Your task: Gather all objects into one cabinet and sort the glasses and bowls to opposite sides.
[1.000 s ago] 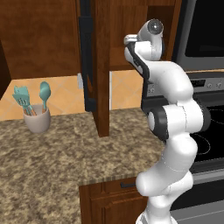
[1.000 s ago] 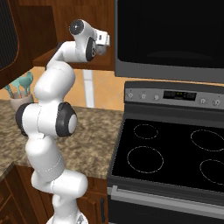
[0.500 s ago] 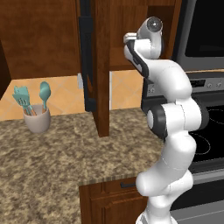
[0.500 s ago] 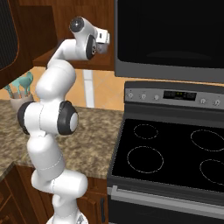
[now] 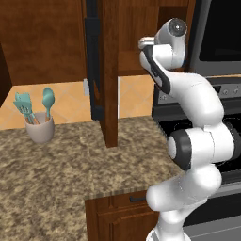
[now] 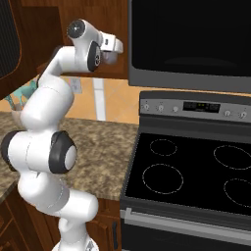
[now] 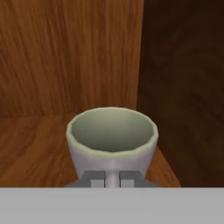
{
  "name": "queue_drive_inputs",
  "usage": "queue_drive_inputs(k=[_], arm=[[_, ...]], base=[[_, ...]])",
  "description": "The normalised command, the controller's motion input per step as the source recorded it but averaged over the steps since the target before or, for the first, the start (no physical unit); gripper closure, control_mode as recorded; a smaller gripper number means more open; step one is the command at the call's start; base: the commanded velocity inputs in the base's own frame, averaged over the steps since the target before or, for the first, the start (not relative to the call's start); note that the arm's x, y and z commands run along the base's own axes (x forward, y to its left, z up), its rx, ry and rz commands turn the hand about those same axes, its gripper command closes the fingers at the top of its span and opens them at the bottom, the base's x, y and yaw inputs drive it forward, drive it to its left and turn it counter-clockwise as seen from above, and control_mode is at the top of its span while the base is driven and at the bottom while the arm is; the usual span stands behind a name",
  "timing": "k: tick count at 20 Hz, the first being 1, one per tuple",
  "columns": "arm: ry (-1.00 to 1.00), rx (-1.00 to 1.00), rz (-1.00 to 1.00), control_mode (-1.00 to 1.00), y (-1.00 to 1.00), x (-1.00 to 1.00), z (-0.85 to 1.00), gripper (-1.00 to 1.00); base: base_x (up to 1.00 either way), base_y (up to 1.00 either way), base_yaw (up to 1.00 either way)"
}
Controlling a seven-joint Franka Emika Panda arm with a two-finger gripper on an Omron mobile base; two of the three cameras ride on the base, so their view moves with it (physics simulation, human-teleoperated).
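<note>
So the gripper [image 7: 112,178] was clamped on the handle of the cream mug [image 7: 112,136], fingertips [image 7: 97,177] close together with just a thin bit of mug between them. The mug sat upright on the wooden cabinet shelf [image 7: 30,148], close to the right-hand corner where the back panel meets the darker side wall [image 7: 183,87]. Down on the counter [image 5: 56,164], a crock of teal utensils [image 5: 38,120] stood toward its back edge

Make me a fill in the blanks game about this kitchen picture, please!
1. The cream mug sits on a shelf made of ____.
2. The cup on the counter holds spoons coloured ____.
3. The stove top has ____ ring marks.
4. The robot arm is coloured ____.

Missing words: wood; teal; four; white
</note>
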Motion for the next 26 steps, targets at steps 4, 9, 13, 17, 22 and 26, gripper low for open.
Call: queue_drive_inputs(k=[4, 9, 13, 17, 22, 26], arm=[[-0.1, 0.0, 0.08, -1.0, -0.41, -1.0, 0.0, 1.0], [-0.12, 0.0, 0.11, -1.0, -0.4, -1.0, 0.0, 1.0], [-0.11, 0.0, 0.13, -1.0, -0.24, -1.0, 0.03, 1.0], [-0.07, 0.0, 0.17, -1.0, -0.02, -0.97, 0.11, 1.0], [-0.05, -0.04, 0.18, -1.0, 0.0, -0.92, 0.13, 1.0], [-0.03, -0.18, 0.17, -1.0, -0.11, -1.0, 0.08, 1.0]], base=[[0.0, 0.0, 0.0], [0.0, 0.0, 0.0], [0.0, 0.0, 0.0], [0.0, 0.0, 0.0], [0.0, 0.0, 0.0], [0.0, 0.0, 0.0]])
